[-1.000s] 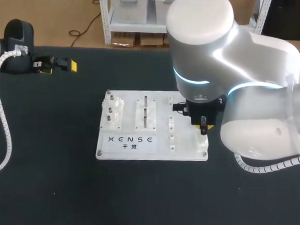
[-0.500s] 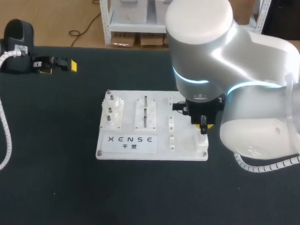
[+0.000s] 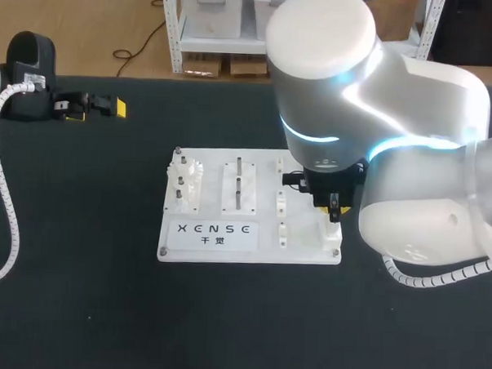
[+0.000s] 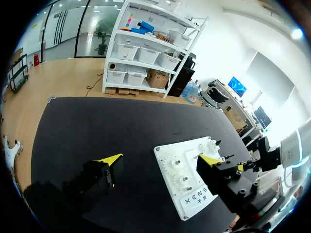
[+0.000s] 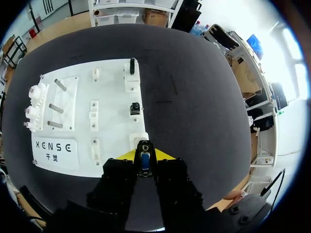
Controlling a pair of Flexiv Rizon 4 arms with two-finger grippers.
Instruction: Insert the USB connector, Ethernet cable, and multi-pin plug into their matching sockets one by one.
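Observation:
The white socket board point(image 3: 300, 246) lies mid-table. My right gripper point(image 3: 333, 203) hangs over its near right corner, shut on the multi-pin plug point(image 3: 334, 210). In the right wrist view the plug point(image 5: 144, 159), black with a blue face, sits between the yellow tips of the gripper point(image 5: 144, 156), just short of a white socket point(image 5: 137, 141). Further ahead on the board point(image 5: 112, 92) are a small black socket point(image 5: 135, 108) and a black connector standing in a white block point(image 5: 131, 68). My left gripper point(image 3: 97, 108) rests far left, open and empty; its own view shows the gripper point(image 4: 160, 160) apart from the board point(image 4: 170, 155).
Gear pegs point(image 3: 183, 182) stand at the board's left, a block with metal pins point(image 3: 239, 184) in its middle, and small white clips point(image 3: 282, 204) beside the right gripper. The left arm's spiral hose point(image 3: 4, 198) curves down the table's left side.
The right arm's large joint has swung slightly left. Its gripper stays over the board's near right corner with the plug. The left arm has not moved.

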